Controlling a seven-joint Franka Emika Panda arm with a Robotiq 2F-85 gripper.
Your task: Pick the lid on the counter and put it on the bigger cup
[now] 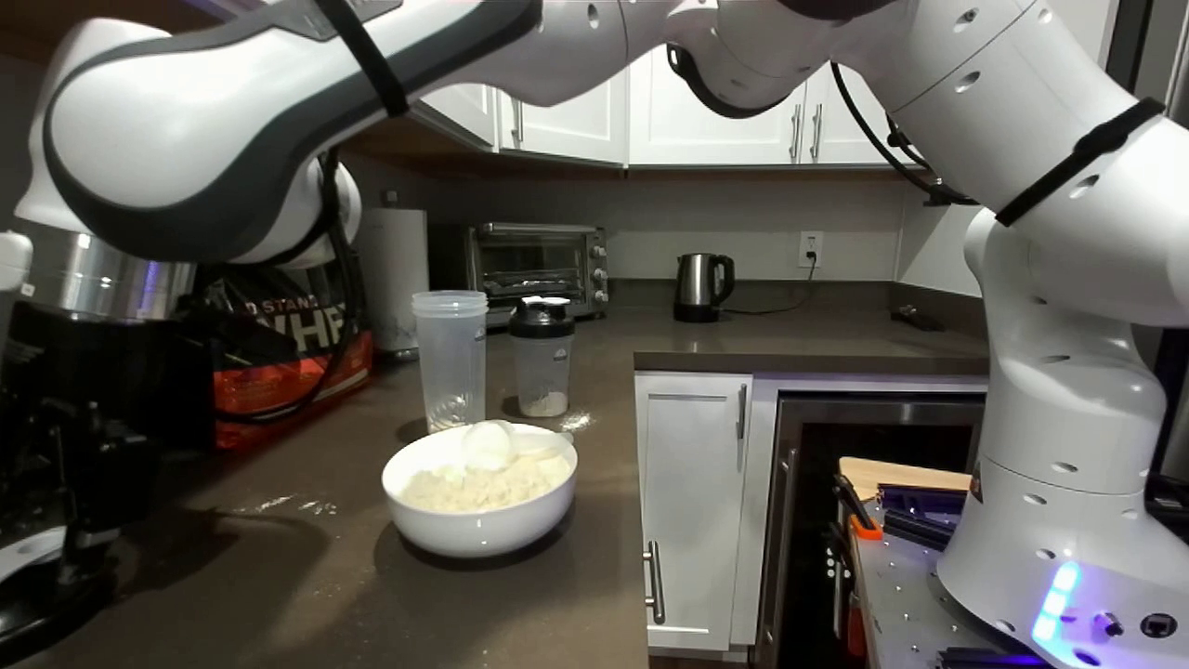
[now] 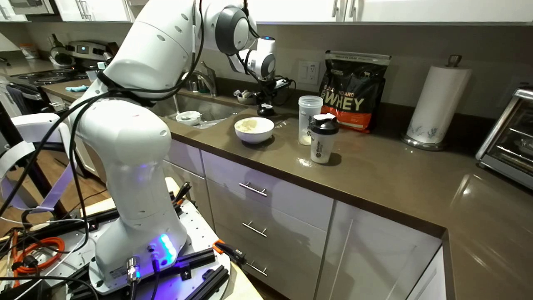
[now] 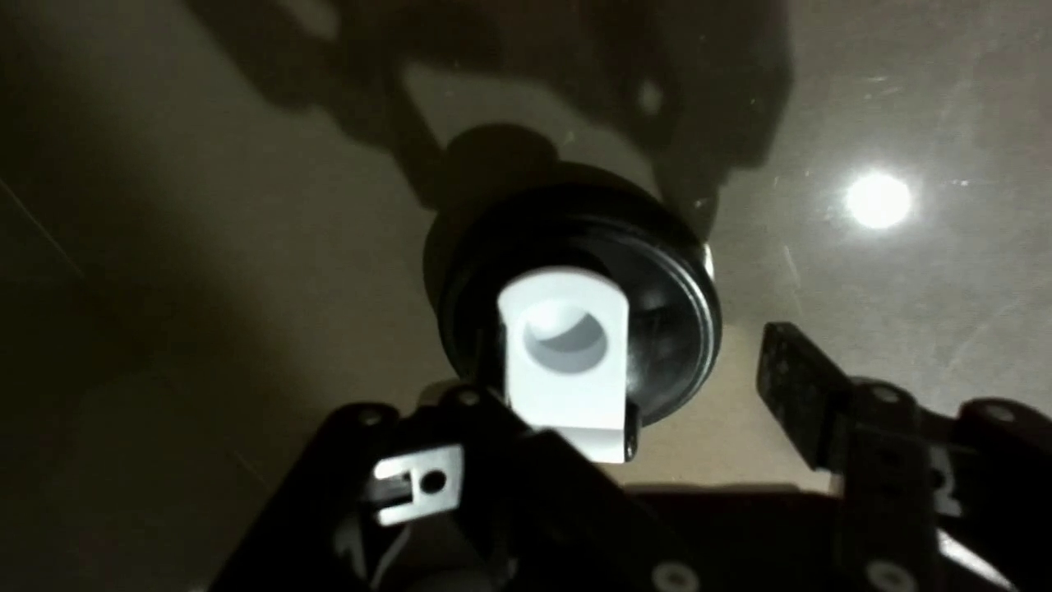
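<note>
The end effector (image 3: 678, 411) is spread wide at the black lid (image 3: 579, 288); contact is unclear.

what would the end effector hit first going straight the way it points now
Probably the black lid on the counter below the open end effector, perhaps its white flap first; how much gap lies between is unclear.

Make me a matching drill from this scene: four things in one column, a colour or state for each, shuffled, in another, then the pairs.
Things
1. lid
2. tall cup
3. bowl
4. short cup

Colours and states
A. translucent, uncapped
B. translucent, capped in black
C. black, lying on the counter
D. white, with pale crumbly contents

Pairs: 1-C; 2-A; 3-D; 4-B
</note>
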